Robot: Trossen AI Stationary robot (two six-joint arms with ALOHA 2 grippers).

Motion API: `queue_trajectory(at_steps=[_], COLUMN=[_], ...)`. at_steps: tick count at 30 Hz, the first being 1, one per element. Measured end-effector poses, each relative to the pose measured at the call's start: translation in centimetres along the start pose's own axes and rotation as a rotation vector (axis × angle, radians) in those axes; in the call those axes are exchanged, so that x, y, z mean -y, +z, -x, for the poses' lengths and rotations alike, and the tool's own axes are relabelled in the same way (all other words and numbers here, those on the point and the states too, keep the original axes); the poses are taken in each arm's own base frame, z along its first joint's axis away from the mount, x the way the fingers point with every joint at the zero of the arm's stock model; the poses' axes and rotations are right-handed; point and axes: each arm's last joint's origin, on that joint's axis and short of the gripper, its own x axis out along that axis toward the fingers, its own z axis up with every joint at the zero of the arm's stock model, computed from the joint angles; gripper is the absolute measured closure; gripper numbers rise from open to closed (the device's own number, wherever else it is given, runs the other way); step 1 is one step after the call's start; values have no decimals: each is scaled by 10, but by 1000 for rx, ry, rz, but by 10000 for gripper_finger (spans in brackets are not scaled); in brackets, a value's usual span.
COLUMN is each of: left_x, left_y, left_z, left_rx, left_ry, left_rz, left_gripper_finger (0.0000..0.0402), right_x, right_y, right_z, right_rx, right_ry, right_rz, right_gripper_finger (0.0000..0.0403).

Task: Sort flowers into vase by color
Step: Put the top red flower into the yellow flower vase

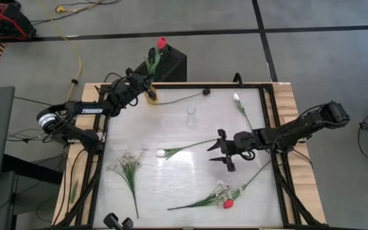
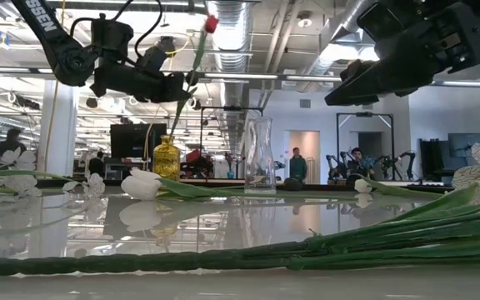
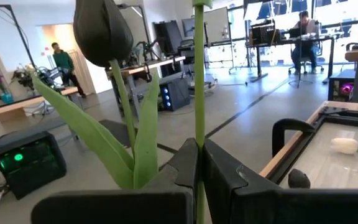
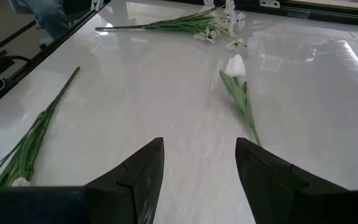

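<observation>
A red-headed flower (image 1: pixel 161 43) stands nearly upright over the yellow vase (image 1: pixel 151 96) at the table's far left. My left gripper (image 1: pixel 142 82) is shut on its green stem. In the low view the stem's lower end runs down to the vase's mouth (image 2: pixel 167 140). A dark tulip head (image 3: pixel 102 31) with leaves stands just beyond the fingers. A clear vase (image 1: pixel 191 115) stands mid-table. My right gripper (image 1: pixel 213 152) hovers open above the table's centre-right, with a white flower (image 4: pixel 235 65) lying ahead of it. My left gripper pinches the red flower's green stem (image 3: pixel 199 127) between its two fingers, below the head and above the yellow vase. The fingers lie about level and across the stem, coming from the table's left. The stem stands nearly upright, its head (image 2: pixel 212 23) above the fingers.
On the table lie a dark-headed flower (image 1: pixel 206 91), a white flower (image 1: pixel 236 98) far right, a white flower (image 1: pixel 161 153) in the middle, a leafy sprig (image 1: pixel 130 165) near left, and a red flower with a sprig (image 1: pixel 227 203) near right. People sit beyond the table.
</observation>
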Motion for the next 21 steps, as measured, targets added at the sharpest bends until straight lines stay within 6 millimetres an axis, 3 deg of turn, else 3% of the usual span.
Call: queue_trajectory(at_steps=[21], left_x=[1], left_y=[-8], left_z=[0], left_rx=[-83], left_ry=[12], left_rz=[29], left_gripper_finger=[395], right_x=[0], right_y=[-3], right_z=[0], right_rx=[-29], right_ry=[2], right_rz=[6], right_gripper_finger=[180])
